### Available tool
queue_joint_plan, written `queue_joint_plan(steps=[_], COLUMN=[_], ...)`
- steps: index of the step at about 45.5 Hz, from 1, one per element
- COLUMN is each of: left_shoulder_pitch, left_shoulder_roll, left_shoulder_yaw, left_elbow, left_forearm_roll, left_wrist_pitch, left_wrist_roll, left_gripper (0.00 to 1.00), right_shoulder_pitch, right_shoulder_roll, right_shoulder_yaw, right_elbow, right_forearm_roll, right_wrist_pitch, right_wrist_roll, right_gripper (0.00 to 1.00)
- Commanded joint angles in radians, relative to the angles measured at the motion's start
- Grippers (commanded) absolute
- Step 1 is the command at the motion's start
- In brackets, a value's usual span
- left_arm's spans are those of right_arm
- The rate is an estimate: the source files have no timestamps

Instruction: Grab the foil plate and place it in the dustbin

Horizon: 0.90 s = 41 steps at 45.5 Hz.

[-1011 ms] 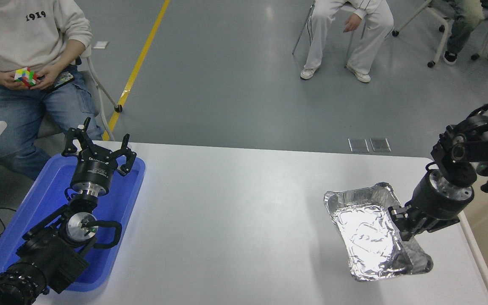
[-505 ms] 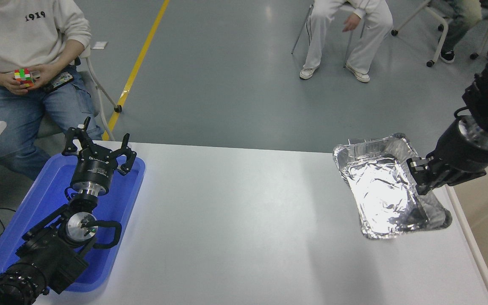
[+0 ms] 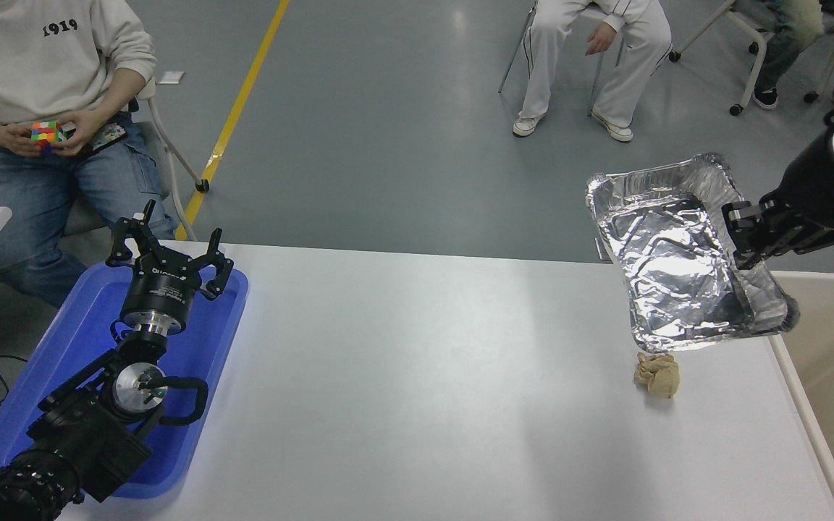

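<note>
— Where's the foil plate [image 3: 677,260]?
— Up off the white table [image 3: 417,376], lifted over its far right corner, tilted, open side toward the camera. Just left of the dustbin [image 3: 833,376], whose pale rim runs along the table's right edge.

— Held by what?
— Right gripper [image 3: 739,242], fingers clamped on the plate's right rim, one finger reaching down inside along the wall. Arm coming in from the right edge, above the dustbin.

— Anything under the plate?
— Small crumpled tan paper ball [image 3: 657,374], lying on the table just below the plate's near edge, close to the dustbin's rim.

— And the other side?
— Left gripper [image 3: 171,250], fingers spread wide, holding nothing, parked over the blue tray [image 3: 207,347], far to the left of the dustbin.

— Beyond the table?
— Person [image 3: 48,87] seated at far left, turning a colour cube [image 3: 44,134] in both hands. More seated legs at the top.
</note>
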<state>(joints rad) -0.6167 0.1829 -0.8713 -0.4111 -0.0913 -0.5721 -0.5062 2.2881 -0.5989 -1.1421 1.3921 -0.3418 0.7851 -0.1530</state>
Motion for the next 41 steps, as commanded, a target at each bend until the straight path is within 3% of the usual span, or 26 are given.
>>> queue_joint_plan(steps=[1,27,41], left_shoulder_pitch=[0.0,0.0,0.002], left_shoulder_roll=[0.0,0.0,0.001], left_shoulder_yaw=[0.0,0.0,0.0], left_elbow=[0.0,0.0,0.0], left_forearm_roll=[-0.001,-0.001,-0.001], left_wrist_pitch=[0.0,0.0,0.0], left_wrist_roll=[0.0,0.0,-0.002], left_gripper=[1.0,1.0,1.0], right_shoulder_pitch=[0.018,0.09,0.106], right_shoulder_roll=[-0.01,-0.249,-0.45], right_shoulder_yaw=[-0.053,-0.384,-0.426], right_elbow=[-0.005,-0.025,-0.111], right_forearm_roll=[0.001,-0.06,-0.216], right_wrist_pitch=[0.0,0.0,0.0], right_wrist_roll=[0.0,-0.008,-0.01], right_gripper=[0.0,0.0,0.0])
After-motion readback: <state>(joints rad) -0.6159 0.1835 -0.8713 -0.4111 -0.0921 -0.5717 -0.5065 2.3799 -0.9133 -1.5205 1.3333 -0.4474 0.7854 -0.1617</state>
